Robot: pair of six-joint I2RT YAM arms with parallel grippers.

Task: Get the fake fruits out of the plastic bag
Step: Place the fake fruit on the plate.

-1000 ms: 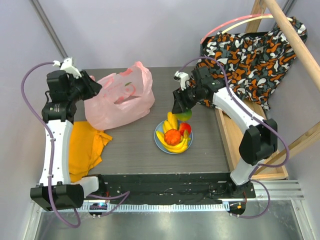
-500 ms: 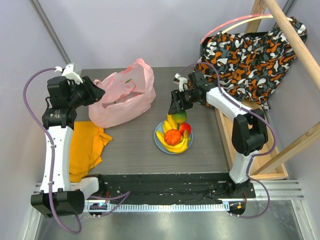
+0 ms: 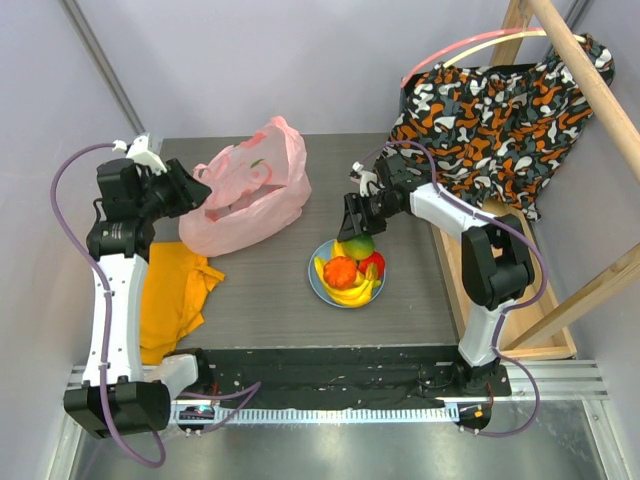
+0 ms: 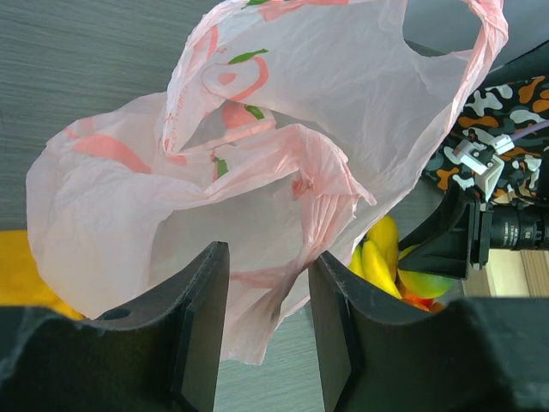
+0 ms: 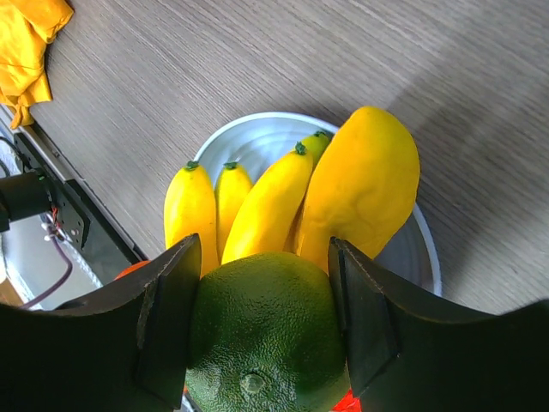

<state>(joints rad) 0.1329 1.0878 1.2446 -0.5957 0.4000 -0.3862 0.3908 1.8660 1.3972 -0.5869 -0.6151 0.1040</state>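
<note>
Since a second ago our right claw [image 3: 355, 222] has swung in and dropped lower. It now hangs right over the light-blue plate [image 5: 244, 142], mid-table on the right side. It's clamped on the green-orange fruit [image 5: 262, 335], with the jaws wide around it.

Over at the far left, the plastic bag [image 4: 283, 86] looks more bunched up than it did. Our left claw [image 4: 268, 283] sits at its left edge, jaws parted. Pink film shows in the gap but doesn't look pinched to us.

We'd say the step in hand is dropping this fruit onto the plate. Next we need to lower it a touch and then open up, and the plate's crowded, so we should aim for the far side or it'll roll off the pile.

Count:
- **Fruits:** five. The banana bunch [image 3: 352, 294], big yellow one, red one [image 3: 373, 264] and orange ridged one [image 3: 341, 270] are on the plate, and the fifth is in the claw.
- **Also in view:** one bag, one plate, two claws.

We can't tell if anything's left in the bag.
</note>
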